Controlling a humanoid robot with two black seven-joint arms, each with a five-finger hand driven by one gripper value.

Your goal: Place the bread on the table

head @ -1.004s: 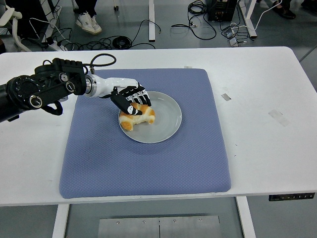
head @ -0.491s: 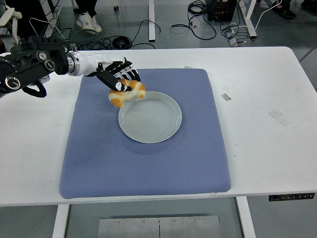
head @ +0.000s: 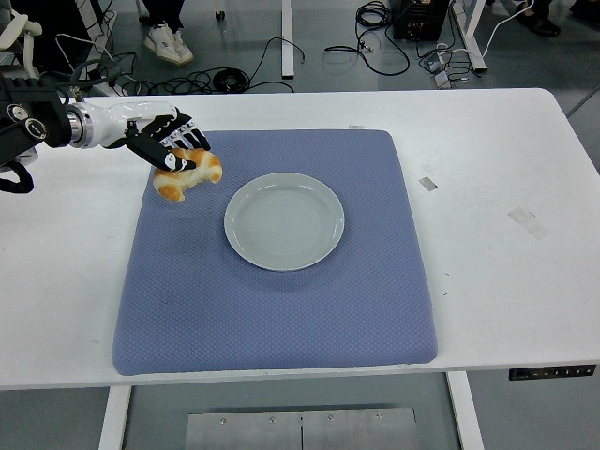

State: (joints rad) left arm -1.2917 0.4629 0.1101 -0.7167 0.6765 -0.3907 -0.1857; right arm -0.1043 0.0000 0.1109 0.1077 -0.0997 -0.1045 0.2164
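My left hand (head: 172,147) comes in from the left edge and is shut on a golden-brown piece of bread (head: 188,175). It holds the bread in the air over the far left part of the blue mat (head: 281,300). The grey plate (head: 284,221) lies bare in the middle of the mat, to the right of the bread. The white table (head: 497,206) shows around the mat. My right hand is not in view.
Strips of tape (head: 427,183) lie on the table right of the mat. Cables and a person's shoes (head: 167,42) are on the floor beyond the far edge.
My left hand has lifted the bread off the plate and carried it left and away, from over the plate to over the mat's far left part. The plate is now bare.
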